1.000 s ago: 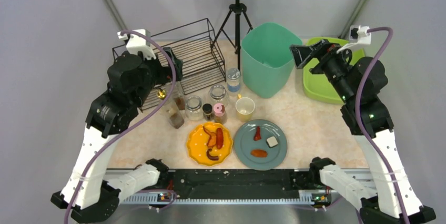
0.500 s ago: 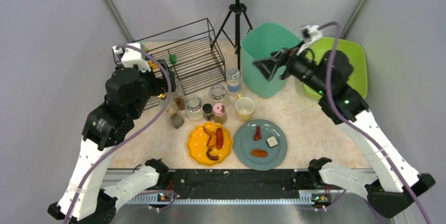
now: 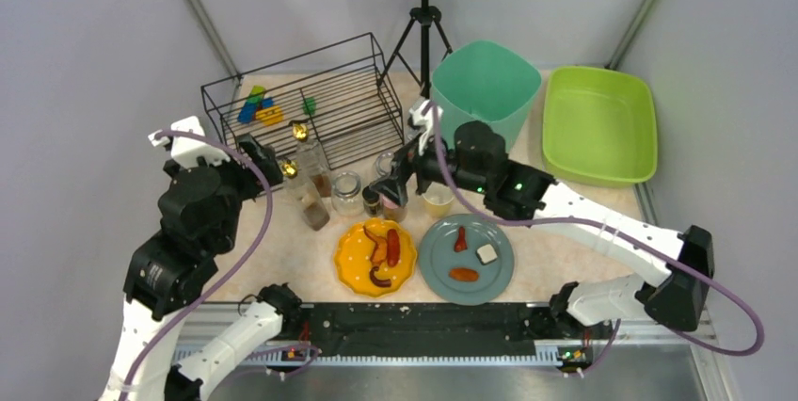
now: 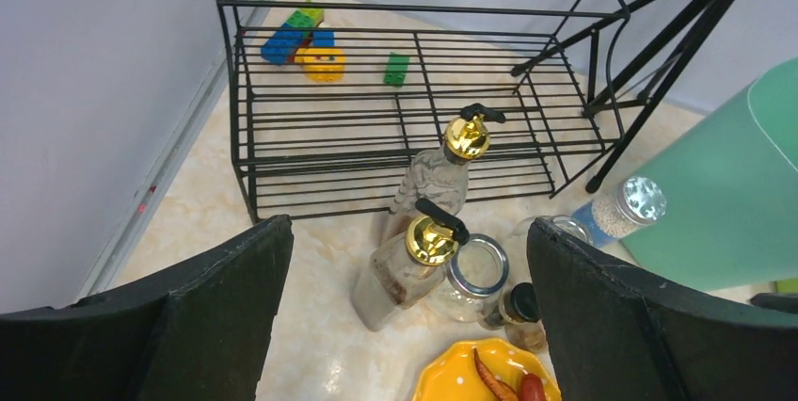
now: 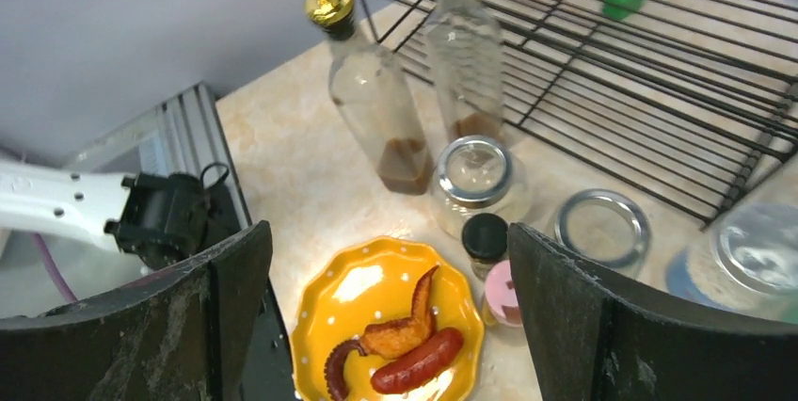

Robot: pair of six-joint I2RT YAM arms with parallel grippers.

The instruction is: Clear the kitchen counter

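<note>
The kitchen counter holds a yellow plate with a sausage, a wing and an octopus arm, and a grey plate with food scraps. Behind them stand a yellow cup, several jars and two gold-spouted bottles. My right gripper is open and empty above the jars. In its wrist view it frames the yellow plate and a black-lidded jar. My left gripper is open and empty, left of the bottles. In its wrist view it frames the nearer bottle.
A black wire rack with toy bricks stands at the back left. A teal tub and a lime green basin stand at the back right. A tripod stands behind. A black rail edges the front.
My right arm has swung left from the green basin, past the teal tub, to above the jars. My left arm has drawn back toward the near left, uncovering the rack.
</note>
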